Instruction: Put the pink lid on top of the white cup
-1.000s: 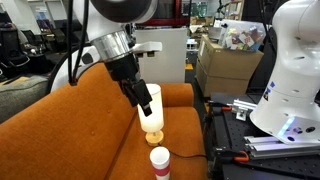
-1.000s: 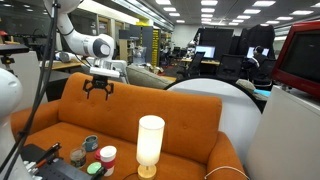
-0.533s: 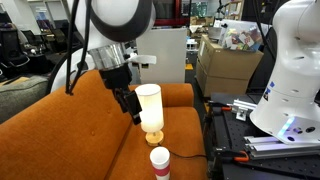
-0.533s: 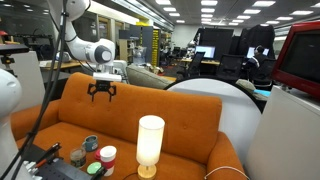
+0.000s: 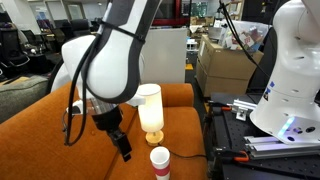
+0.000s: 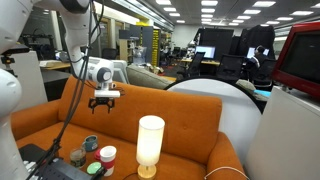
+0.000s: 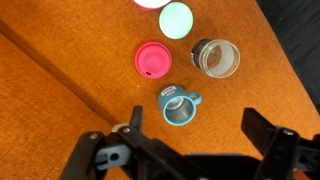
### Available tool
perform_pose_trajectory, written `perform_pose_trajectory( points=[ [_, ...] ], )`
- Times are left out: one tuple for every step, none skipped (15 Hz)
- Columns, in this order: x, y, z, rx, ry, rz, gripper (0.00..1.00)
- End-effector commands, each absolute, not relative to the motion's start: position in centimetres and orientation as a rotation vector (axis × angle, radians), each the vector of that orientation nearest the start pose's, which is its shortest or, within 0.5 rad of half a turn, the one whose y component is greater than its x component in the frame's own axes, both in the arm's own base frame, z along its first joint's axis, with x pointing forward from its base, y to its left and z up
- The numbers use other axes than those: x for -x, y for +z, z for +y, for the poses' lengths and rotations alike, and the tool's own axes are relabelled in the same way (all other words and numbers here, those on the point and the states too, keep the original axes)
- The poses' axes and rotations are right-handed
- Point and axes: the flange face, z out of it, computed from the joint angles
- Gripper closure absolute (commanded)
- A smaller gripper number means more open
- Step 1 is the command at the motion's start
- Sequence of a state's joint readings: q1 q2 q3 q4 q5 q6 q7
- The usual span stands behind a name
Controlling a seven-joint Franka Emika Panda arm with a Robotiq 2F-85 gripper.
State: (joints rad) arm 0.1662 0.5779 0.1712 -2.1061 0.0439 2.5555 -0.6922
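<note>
In the wrist view the pink lid point(image 7: 152, 58) lies flat on the orange sofa seat. A pale green round disc lies just beyond it, seen from above and apart from the lid. My gripper point(image 7: 178, 148) is open and empty, hovering above the seat with the lid ahead of its fingers. The gripper also shows in both exterior views point(image 5: 122, 148) point(image 6: 104, 100), hanging above the seat. A small white-topped thing with a red lower part point(image 5: 159, 160) point(image 6: 107, 155) stands on the seat; I cannot tell whether it is the cup.
A blue mug point(image 7: 177, 104) stands between the lid and my fingers, and a clear grey cup point(image 7: 215, 58) is beside the lid. A tall cream cylinder point(image 5: 150, 108) point(image 6: 150, 143) stands on the seat. The sofa backrest point(image 6: 170, 105) is behind, and a white robot base point(image 5: 290, 80) is nearby.
The arm has swung down and away from the cream cylinder. The gripper now hangs lower over the seat, still open. The objects have not moved.
</note>
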Motion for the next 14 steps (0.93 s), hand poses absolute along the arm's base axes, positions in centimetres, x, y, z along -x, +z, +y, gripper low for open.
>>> perform_pose_trajectory(
  points=[
    [-53.2, 13.1, 18.9, 2.656, 0.143, -1.397, 0.00],
    [-53.5, 13.4, 18.9, 2.659, 0.135, -1.394, 0.00],
    [-53.6, 13.6, 18.8, 2.661, 0.129, -1.392, 0.00],
    [-53.7, 13.7, 18.8, 2.661, 0.127, -1.392, 0.00],
    [-53.6, 13.7, 18.8, 2.661, 0.128, -1.392, 0.00],
    [-53.5, 13.8, 18.6, 2.675, 0.115, -1.385, 0.00],
    [-53.6, 13.5, 18.5, 2.681, 0.108, -1.373, 0.00],
    [-53.7, 13.1, 18.4, 2.678, 0.113, -1.360, 0.00],
    [-54.0, 12.4, 18.2, 2.688, 0.089, -1.350, 0.00],
    [-54.3, 11.5, 18.0, 2.685, 0.076, -1.340, 0.00],
    [-54.4, 10.6, 17.8, 2.670, 0.073, -1.332, 0.00],
    [-54.5, 9.3, 17.7, 2.661, 0.070, -1.325, 0.00],
    [-54.5, 8.3, 17.6, 2.656, 0.072, -1.316, 0.00],
    [-54.7, 7.1, 17.6, 2.650, 0.073, -1.310, 0.00]
  ],
)
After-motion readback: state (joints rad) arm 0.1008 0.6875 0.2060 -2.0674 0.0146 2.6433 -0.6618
